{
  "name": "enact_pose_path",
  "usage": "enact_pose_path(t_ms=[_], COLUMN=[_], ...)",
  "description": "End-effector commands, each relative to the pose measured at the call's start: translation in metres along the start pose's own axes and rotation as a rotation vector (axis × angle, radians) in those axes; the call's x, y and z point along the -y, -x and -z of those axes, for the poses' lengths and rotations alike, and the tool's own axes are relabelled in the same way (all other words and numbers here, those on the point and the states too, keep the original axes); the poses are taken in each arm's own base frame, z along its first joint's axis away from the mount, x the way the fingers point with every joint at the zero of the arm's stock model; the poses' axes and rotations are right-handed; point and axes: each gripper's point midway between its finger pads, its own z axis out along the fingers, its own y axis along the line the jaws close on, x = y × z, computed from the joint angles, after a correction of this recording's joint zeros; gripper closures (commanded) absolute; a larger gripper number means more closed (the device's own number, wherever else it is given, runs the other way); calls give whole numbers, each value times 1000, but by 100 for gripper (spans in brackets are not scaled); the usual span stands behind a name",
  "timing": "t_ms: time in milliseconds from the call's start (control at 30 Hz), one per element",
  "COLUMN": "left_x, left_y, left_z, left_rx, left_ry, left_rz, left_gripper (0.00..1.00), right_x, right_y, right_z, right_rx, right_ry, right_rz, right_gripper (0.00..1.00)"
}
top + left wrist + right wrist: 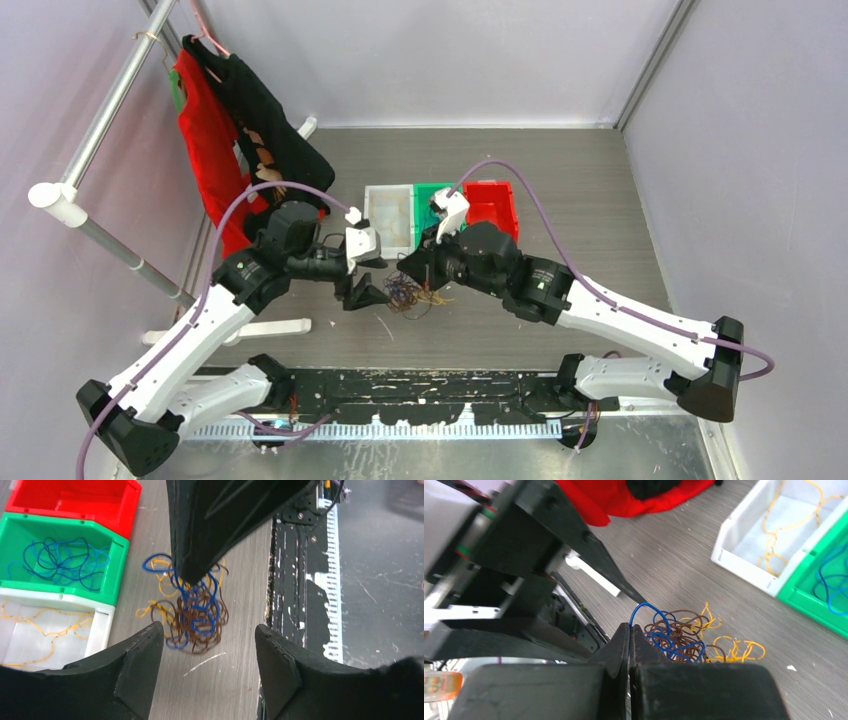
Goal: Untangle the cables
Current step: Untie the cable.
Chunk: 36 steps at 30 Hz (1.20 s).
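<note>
The cables are a small tangle (pixel 410 295) of blue, brown and yellow-orange loops hanging from my right gripper over the grey table. My right gripper (pixel 630 626) is shut on a blue strand at the tangle's (pixel 676 640) upper edge. In the left wrist view it shows as a black wedge (pixel 190 575) with its tip in the top of the tangle (pixel 197 612). My left gripper (pixel 209 630) is open and empty, just short of the tangle, touching nothing. In the top view the left gripper (pixel 365 295) is left of the tangle and the right gripper (pixel 415 275) is above it.
Three bins stand behind the tangle: a white bin (pixel 102 620) with yellow strands, a green bin (pixel 116 545) with blue strands and a red bin (pixel 131 500). Red and black garments (pixel 230 130) hang on a rack at the left. The black base plate (pixel 420 385) runs along the near edge.
</note>
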Motion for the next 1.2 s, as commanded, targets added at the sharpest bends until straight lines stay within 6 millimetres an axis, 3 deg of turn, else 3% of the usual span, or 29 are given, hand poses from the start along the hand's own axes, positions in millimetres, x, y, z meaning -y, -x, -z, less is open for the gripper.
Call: enact_pose_path(t_ms=[0,100,200,267,433,600,633,733,767,1000,1167], left_x=[-17,-17,-23,-24,-16,-14,-14,-17,-17,-6,-11], left_y=[30,28,23,20,4,-3,-3,6,11,59,73], left_z=[-10,-14,-13,-9,-6,-6,-6,-2,0,16,17], left_rx=[106,107,103,101,65,60,62,83,96,199,242], left_ry=[57,61,107,129,113,110,116,139,144,110,141], left_rz=[-18,0,2,-21,-66,-80,-84,-106,-118,-148,-126], left_gripper=[34,44,74,88,92,90,85,48,41,37,39], right_x=[-47,-55,-60,-61,-61,-61,-62,-62,-61,-61,-65], right_y=[58,70,82,89,109,120,123,123,122,109,109], right_z=[6,9,17,23,45,59,62,64,63,55,54], right_rx=[167,212,257,285,366,401,409,408,403,361,363], right_ry=[166,197,219,219,221,218,221,217,216,226,249], right_rz=[-45,-59,-75,-86,-98,-94,-93,-90,-91,-111,-125], right_gripper=[99,99,99,99,99,99,99,99,99,99,99])
